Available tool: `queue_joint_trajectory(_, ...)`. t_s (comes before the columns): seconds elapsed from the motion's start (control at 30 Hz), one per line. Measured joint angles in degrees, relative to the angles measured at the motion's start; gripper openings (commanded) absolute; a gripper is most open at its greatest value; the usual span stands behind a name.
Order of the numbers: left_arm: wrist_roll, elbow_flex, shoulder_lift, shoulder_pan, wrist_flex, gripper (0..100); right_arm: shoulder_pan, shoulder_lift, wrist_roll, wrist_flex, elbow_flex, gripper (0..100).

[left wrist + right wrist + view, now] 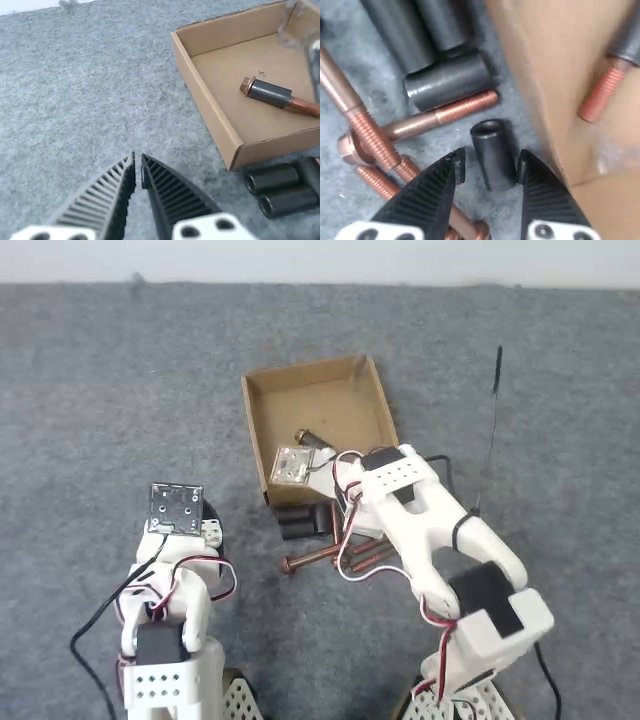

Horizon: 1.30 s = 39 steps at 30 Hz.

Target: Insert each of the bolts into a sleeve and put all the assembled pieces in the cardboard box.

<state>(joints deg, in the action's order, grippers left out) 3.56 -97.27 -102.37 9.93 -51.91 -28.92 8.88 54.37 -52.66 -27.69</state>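
Right gripper (490, 161) partly open, jaws astride a loose sleeve (495, 150) just beside the box (540, 75). Looks like steel: heavy, stiff, slick, so I'd pinch it mid-barrel. Bolts (445, 114) lie close by, and one assembled piece (272, 95) is boxed. Left gripper (138, 160) is nearly closed and empty. No readable print.

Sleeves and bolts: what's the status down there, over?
Left hand shut, empty, over carpet. Right hand open, straddling loose sleeve beside cardboard box. One sleeved bolt boxed. Loose bolts crowd alongside.
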Motion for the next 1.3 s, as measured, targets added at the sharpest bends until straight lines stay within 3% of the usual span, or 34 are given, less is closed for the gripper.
queue_joint_trajectory(0.17,0.0,0.0,0.0,0.0,0.0,2,-0.1,3.8,1.7,0.1,3.1,16.1)
queue_joint_trajectory(0.33,0.0,0.0,0.0,0.0,0.0,2,0.0,4.0,1.8,-0.1,3.8,0.2)
queue_joint_trajectory(0.47,0.0,0.0,0.0,0.0,0.0,2,0.0,4.3,1.5,0.3,4.8,1.4)
queue_joint_trajectory(0.7,0.0,0.0,0.0,0.0,0.0,2,-0.2,3.3,-6.4,-2.7,4.9,0.6)
queue_joint_trajectory(0.97,0.0,0.0,0.0,0.0,0.0,2,0.5,-2.6,-21.4,-7.8,3.2,0.6)
queue_joint_trajectory(1.3,0.0,0.0,0.0,0.0,0.0,2,13.3,-15.4,-36.0,-6.9,-8.4,0.6)
